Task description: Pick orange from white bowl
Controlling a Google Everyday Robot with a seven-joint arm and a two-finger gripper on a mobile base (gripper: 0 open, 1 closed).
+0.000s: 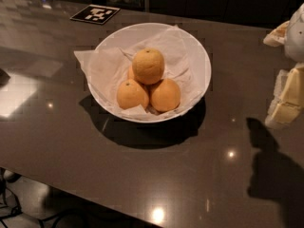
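Observation:
A white bowl (202,61) with a crumpled white paper liner (102,65) stands on the dark glossy table. It holds a pile of oranges. The orange (148,65), the largest and roundest with a small dark stem dot, sits on top of the pile. Two slightly smaller oranges lie in front of it, one on the left (132,94) and one on the right (165,95). Another is mostly hidden behind them. My gripper (284,108) hangs at the right edge of the view, well to the right of the bowl and apart from it, holding nothing.
A black-and-white marker tag (95,14) lies flat behind the bowl on the left. The table's front edge (71,186) runs diagonally at the lower left, with cables on the floor below it. My arm's shadow (270,175) falls on the table at the lower right.

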